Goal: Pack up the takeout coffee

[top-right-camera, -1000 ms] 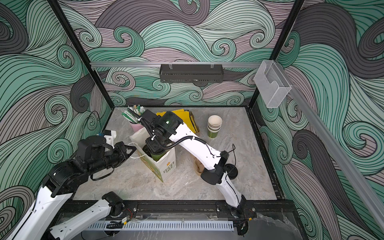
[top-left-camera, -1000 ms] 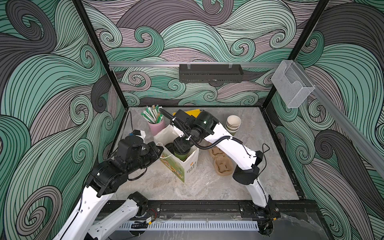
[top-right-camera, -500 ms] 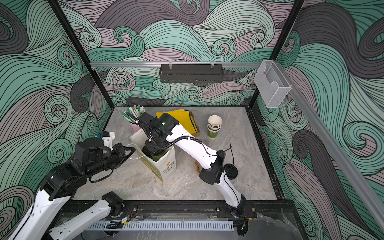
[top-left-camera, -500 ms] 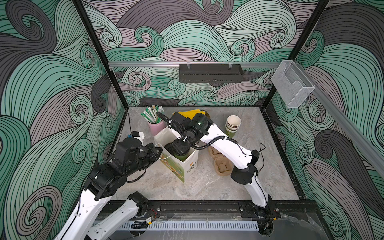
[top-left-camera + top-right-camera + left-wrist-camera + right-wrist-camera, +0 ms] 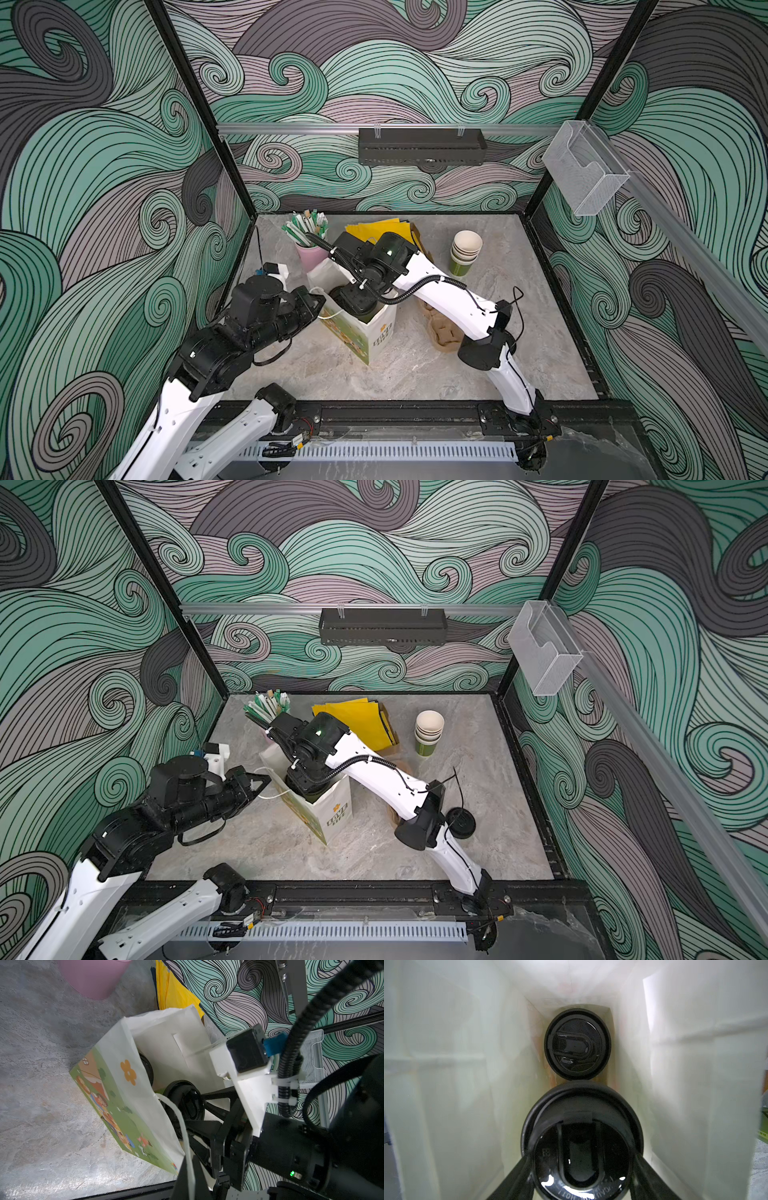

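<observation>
- Nearest, at the front of the counter (image 5: pixel 374 386): left tool (image 5: pixel 318 300) clenched, apparently on the white handle (image 5: pixel 180 1124) of the paper bag (image 5: pixel 374 336); the pinch itself is poorly seen
- The bag stands upright on the counter, mouth wide
- Inside the bag: right tool (image 5: pixel 581 1180) grasping the takeout coffee (image 5: pixel 581 1142), jaws flanking its black lid; cup upright and, I judge, not yet at the bottom
- Deeper in: second lidded cup (image 5: pixel 577 1049), seated at the bag's end
- Step: lowering-in. Next move calls for a straight descent into the free space beside that cup, then release and a withdrawal clear of the paper walls
- Far back: stack of lidless cups (image 5: pixel 464 253), well apart from the bag
</observation>
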You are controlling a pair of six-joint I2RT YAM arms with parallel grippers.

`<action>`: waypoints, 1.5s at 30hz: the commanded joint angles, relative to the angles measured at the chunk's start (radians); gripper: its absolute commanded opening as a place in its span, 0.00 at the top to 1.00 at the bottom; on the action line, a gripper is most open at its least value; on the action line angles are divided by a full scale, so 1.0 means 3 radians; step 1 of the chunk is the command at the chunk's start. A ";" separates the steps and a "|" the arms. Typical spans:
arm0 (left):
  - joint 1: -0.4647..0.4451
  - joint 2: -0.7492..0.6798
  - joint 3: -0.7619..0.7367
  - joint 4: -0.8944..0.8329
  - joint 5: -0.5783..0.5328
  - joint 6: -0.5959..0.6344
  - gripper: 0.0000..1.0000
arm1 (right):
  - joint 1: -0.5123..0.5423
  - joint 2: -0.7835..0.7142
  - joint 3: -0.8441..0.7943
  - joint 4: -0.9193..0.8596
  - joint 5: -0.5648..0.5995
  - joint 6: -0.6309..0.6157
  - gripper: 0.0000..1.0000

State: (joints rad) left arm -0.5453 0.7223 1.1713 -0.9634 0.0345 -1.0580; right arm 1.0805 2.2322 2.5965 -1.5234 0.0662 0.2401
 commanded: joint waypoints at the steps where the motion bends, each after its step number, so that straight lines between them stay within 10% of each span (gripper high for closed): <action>1: 0.0022 -0.0001 -0.0023 0.0055 0.0002 0.0002 1.00 | 0.0003 0.0080 -0.0136 0.0073 0.0010 0.0019 0.44; 45: 0.0023 -0.0021 -0.0008 0.0017 -0.0026 -0.0017 1.00 | 0.0024 -0.0076 -0.0786 0.0367 -0.0176 0.0094 0.44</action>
State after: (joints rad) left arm -0.5453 0.7223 1.1603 -0.9562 0.0338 -1.0641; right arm 1.0843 2.2070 2.3749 -1.4200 0.0166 0.2726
